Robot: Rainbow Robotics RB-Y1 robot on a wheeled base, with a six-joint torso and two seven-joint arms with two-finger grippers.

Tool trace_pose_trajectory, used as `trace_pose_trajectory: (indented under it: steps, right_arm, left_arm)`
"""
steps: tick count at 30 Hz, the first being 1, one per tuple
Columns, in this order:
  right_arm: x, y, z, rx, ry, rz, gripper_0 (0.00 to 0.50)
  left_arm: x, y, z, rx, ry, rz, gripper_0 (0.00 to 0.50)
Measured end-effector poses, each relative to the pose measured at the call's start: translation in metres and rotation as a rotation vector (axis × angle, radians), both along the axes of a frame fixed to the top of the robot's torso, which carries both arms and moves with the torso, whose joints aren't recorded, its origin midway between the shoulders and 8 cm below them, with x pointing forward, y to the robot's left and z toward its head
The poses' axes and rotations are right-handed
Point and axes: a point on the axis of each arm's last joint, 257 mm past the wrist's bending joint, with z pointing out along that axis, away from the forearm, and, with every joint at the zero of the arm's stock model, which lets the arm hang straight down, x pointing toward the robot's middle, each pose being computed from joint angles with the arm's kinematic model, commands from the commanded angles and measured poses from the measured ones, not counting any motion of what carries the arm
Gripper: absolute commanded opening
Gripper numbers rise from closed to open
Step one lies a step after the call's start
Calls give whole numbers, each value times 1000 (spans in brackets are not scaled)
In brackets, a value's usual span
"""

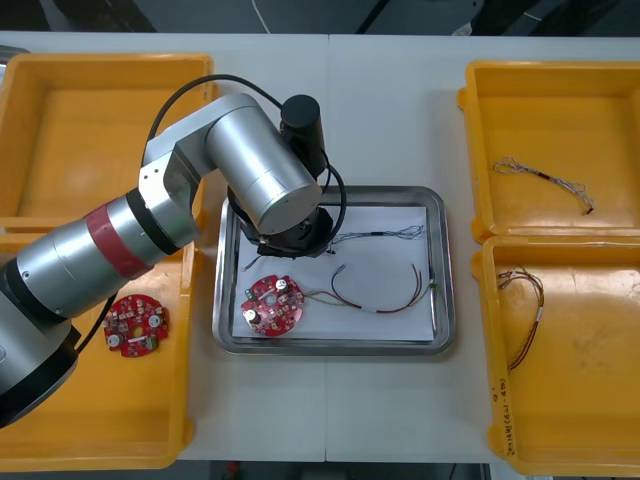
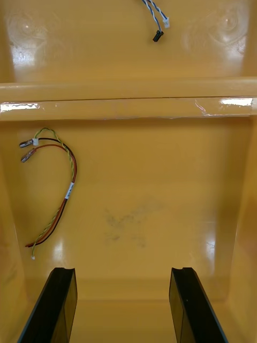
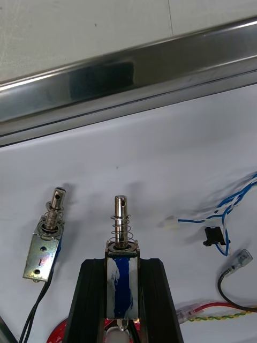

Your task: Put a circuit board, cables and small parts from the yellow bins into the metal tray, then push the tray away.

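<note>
Near left yellow bin (image 1: 120, 420): one circuit board (image 1: 137, 325) lying inside. Left gripper (image 3: 122, 266) low over metal tray (image 1: 330, 346), fingers clenched on small metal part (image 3: 121, 236), likely to set it beside twin part (image 3: 45, 247) on white liner (image 3: 160, 161). Tray board (image 1: 272, 303), cables (image 1: 385, 290) already in. Right gripper (image 2: 122, 273) above near right bin (image 2: 160, 177), fingers released, red-yellow cable (image 2: 64, 187) off to one side; probably waiting.

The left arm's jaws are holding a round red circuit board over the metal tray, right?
Not quite. They are over the metal tray, yes, but what the jaws are shut on is a small metal part; the left wrist view shows it.
</note>
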Motion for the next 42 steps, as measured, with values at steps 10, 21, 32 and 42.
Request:
trace_pose_trajectory:
  steps: [10,21,32,42]
  right_arm:
    - [0,-1,0,1,-1,-3,500]
    - [0,-1,1,1,-2,-4,500]
    - [0,-1,1,4,-2,-2,500]
    - [0,1,1,9,-1,3,500]
  left_arm:
    - [1,-4,-3,-8,-5,-8,500]
    - [0,-5,-4,-12,-2,-10,500]
    - [-8,4,22,7,11,8,500]
    - [-21,30,85,-63,41,52,500]
